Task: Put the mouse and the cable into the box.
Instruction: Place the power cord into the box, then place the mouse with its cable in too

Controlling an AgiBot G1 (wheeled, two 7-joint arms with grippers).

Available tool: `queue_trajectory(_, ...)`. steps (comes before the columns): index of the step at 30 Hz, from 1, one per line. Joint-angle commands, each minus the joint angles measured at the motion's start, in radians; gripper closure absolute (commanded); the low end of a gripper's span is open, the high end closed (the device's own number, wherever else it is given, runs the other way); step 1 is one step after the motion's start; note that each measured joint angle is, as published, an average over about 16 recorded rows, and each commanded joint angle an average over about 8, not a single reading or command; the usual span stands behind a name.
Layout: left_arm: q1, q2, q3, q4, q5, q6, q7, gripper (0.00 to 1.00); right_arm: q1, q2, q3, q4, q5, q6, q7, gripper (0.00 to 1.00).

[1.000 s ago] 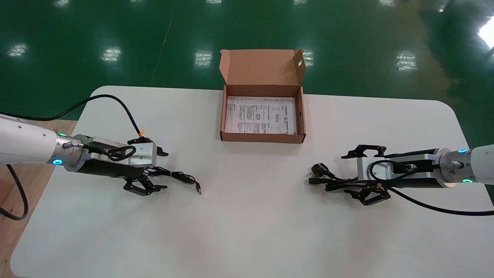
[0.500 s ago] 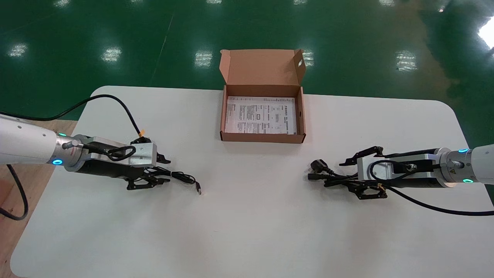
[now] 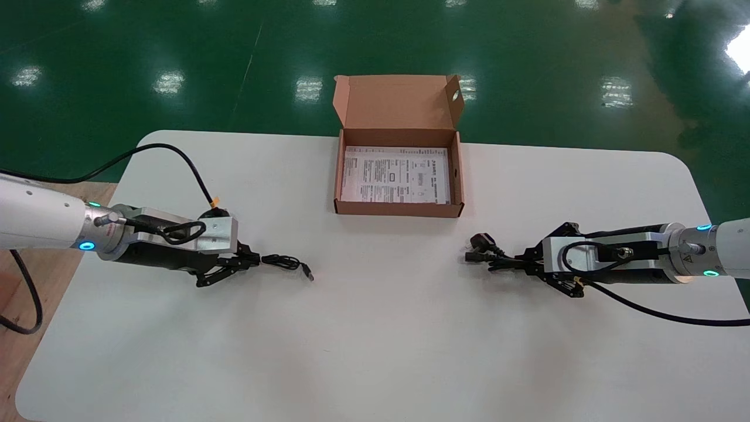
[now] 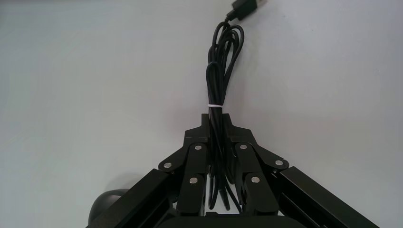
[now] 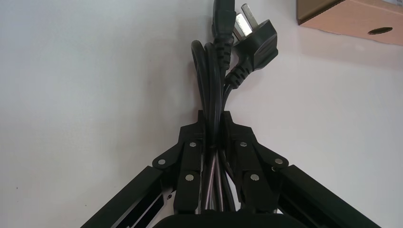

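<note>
Both arms were at the grasping step, and nothing had yet gone into the cardboard box (image 3: pixel 398 209). It stood open at the far middle of the worktop (image 3: pixel 375 328), with only a printed sheet (image 3: pixel 395 174) lying flat on its floor.

The left claw (image 3: pixel 243 258) (image 4: pixel 216 121), low over the robot's left side of the worktop, was clenched on the bundled mouse cord (image 3: pixel 284 262) (image 4: pixel 221 71). The cord was bound by a white tie (image 4: pixel 215 104), and its USB plug (image 3: pixel 307 272) (image 4: pixel 244 7) pointed away from the claw. A dark rounded shape beside the linkage in the left wrist view was probably the mouse (image 4: pixel 107 206); the head view hid it under the arm.

The right claw (image 3: pixel 518 262) (image 5: pixel 214 118), on the right side, was clamped on the folded power cable (image 3: pixel 498 261) (image 5: pixel 209 80), whose three-pin plug (image 3: pixel 481 240) (image 5: pixel 256 40) lay toward the box. Whether either bundle was clear of the worktop could not be told.

The next move would likely call for lifting each load high enough to pass the box's front wall. Each would then be carried inward, probably one arm at a time to avoid crowding. The mouse would likely hang on its cord and might swing or drag, so a slow lift looked wise.
</note>
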Motion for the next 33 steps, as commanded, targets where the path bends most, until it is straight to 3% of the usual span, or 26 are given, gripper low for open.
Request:
queue_trajectory(1, -0.001, 0.000, -0.002, -0.001, -0.003, 0.003, 0.000, 1.00, -0.001, 0.000, 0.000, -0.002, 0.000, -0.002, 0.001, 1.00)
queue_trajectory(6, -0.066, -0.026, -0.016, -0.034, -0.020, -0.023, 0.019, 1.00, 0.028, 0.001, 0.009, 0.059, 0.007, 0.061, -0.045, 1.00)
queue_trajectory(11, -0.142, -0.060, -0.043, -0.078, -0.051, -0.091, 0.048, 1.00, 0.062, -0.030, 0.029, 0.135, 0.024, 0.182, -0.045, 1.00)
queue_trajectory(20, -0.285, -0.057, -0.143, -0.166, -0.173, -0.248, 0.122, 1.00, 0.089, -0.243, 0.007, 0.134, -0.018, 0.396, 0.088, 1.00)
queue_trajectory(25, -0.334, -0.037, -0.186, -0.194, -0.229, -0.264, 0.211, 1.00, 0.069, -0.324, -0.018, 0.148, -0.026, 0.450, 0.118, 1.00)
queue_trajectory(33, -0.369, -0.009, -0.207, -0.165, -0.263, -0.208, 0.332, 1.00, 0.004, -0.339, -0.110, 0.277, -0.002, 0.508, 0.165, 1.00)
